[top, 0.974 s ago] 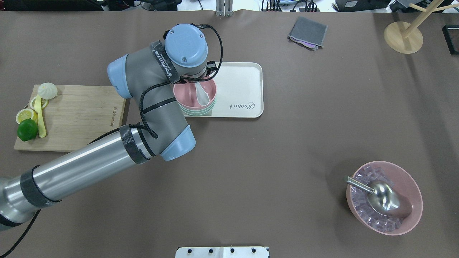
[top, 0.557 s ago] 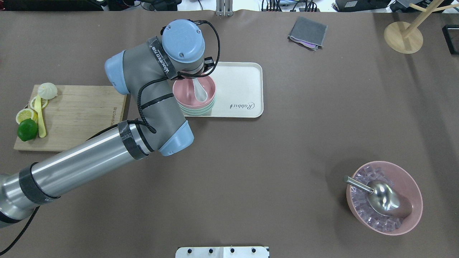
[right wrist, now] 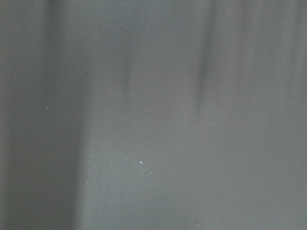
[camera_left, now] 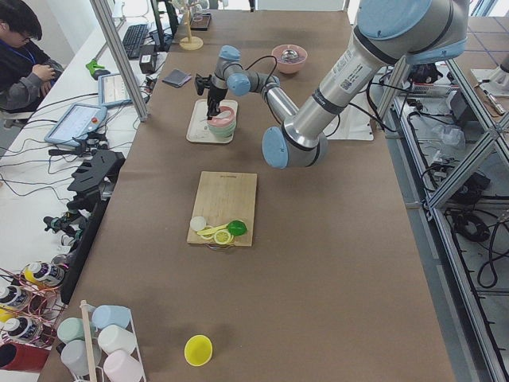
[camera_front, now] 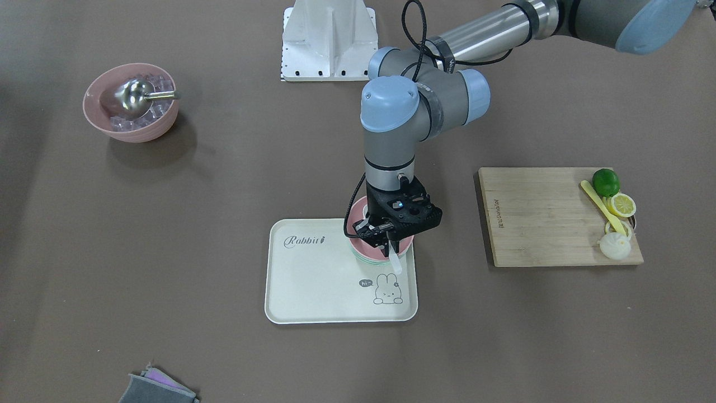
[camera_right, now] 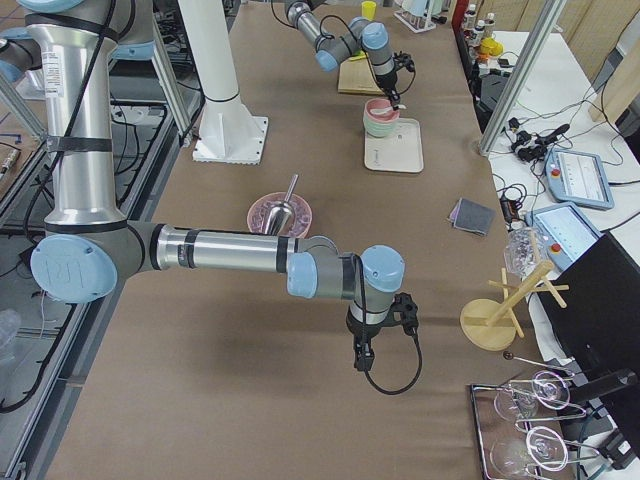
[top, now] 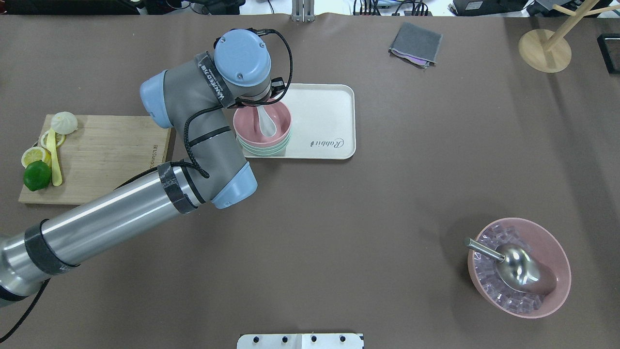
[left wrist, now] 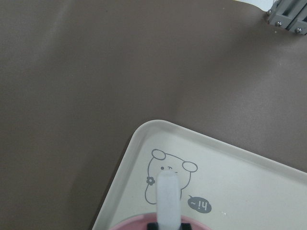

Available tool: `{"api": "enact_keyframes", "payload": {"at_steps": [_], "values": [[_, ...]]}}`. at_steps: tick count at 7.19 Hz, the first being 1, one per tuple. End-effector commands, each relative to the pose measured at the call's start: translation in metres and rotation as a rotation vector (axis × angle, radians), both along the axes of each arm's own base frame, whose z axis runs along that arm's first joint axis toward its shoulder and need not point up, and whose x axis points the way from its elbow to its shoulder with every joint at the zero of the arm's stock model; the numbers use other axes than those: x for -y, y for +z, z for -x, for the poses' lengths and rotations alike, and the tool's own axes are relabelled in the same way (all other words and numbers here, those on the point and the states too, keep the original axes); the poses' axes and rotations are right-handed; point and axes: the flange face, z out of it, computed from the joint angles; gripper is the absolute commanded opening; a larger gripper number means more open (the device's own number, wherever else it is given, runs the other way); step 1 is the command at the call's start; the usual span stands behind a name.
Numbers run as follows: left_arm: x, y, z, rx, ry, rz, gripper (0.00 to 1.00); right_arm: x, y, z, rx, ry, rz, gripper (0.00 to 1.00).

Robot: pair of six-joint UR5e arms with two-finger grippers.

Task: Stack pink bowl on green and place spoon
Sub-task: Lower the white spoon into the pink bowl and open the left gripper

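While the left end effector [camera_front: 386, 239] is clenched on the handle of the white spoon [top: 267, 124], the spoon's scoop lies inside the pink bowl [top: 283, 121], left of centre in the overhead view. The pink bowl sits nested on the green bowl [top: 266, 152], whose rim shows as a pale band beneath it. The stack occupies the left end of the cream tray [top: 324, 116], so step 1 of the task reads as done and step 2 as nearly done.

The handle leans up over the bowl's upper rim in the overhead view, which explains why the wrist stands above that rim and not above the bowl's centre. The grip takes the handle partway along. Its free end juts past the grip, as the lower edge of the left wrist view shows, over the tray's rabbit print [left wrist: 170, 172]. Judged from this pose, what remains is to let go so the handle rests on the rim, then to lift clear without dragging the spoon out.

The right end effector [camera_right: 362, 352] hangs above the worktop [top: 387, 194], at lower centre of the right-side view, well apart from the stack. Whether it is clenched or released cannot be told.

At the overhead view's lower right, a 2nd, larger pink bowl [top: 559, 264] holds ice cubes [top: 487, 283] and a metal scoop [top: 520, 269]. It is no part of the task.
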Motion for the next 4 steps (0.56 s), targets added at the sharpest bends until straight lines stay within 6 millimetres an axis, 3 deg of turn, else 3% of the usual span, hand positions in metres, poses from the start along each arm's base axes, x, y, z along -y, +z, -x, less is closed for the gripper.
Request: {"api": "enact_keyframes", "payload": {"at_steps": [1, 2, 4], "values": [[-0.002, 0.0, 0.0, 0.007, 0.029, -0.031, 0.68, 0.0, 0.0, 0.0, -0.003, 0.0, 0.0, 1.0], [-0.002, -0.003, 0.001, 0.007, 0.041, -0.044, 0.97, 0.002, -0.001, 0.0, -0.001, 0.0, -0.003, 1.0], [-0.006, -0.011, 0.005, -0.006, 0.051, -0.061, 0.98, 0.003, -0.003, 0.0, -0.001, 0.0, -0.006, 1.0]]}}
